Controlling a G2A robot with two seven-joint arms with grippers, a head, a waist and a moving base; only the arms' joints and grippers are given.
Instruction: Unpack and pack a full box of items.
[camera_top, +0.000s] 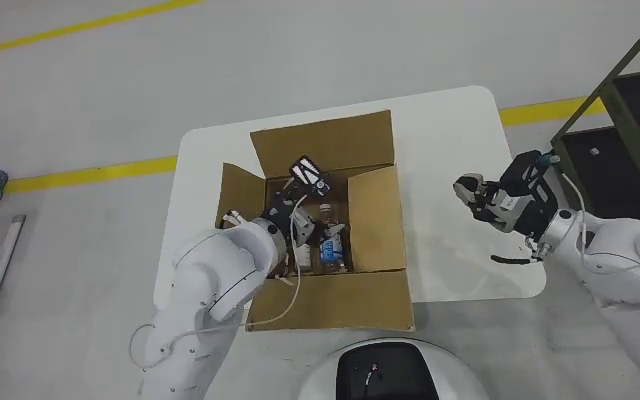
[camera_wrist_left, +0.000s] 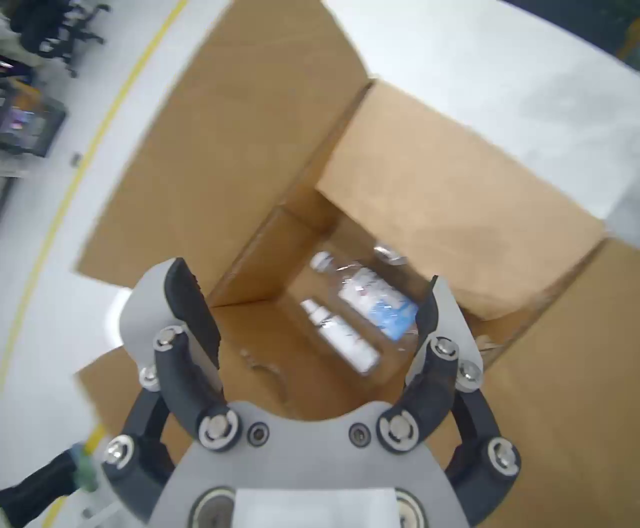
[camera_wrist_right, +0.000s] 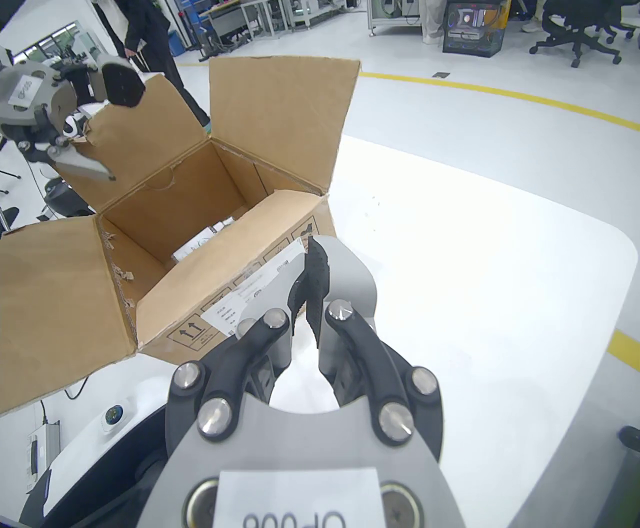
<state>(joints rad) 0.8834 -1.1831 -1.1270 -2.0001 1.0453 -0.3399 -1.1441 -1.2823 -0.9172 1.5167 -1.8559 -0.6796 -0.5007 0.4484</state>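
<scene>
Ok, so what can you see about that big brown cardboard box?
The brown corrugated cardboard box stands upright on the white table. Three flaps are folded open, the right one is folded inward over part of the opening, and their edges are a bit torn. One outer wall has a white paper label and printed arrows. Inside lie plastic bottles. The open left gripper hangs above its opening.

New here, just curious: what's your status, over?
Left gripper open over open box. Right gripper shut, empty, over table. Bottles inside.
</scene>
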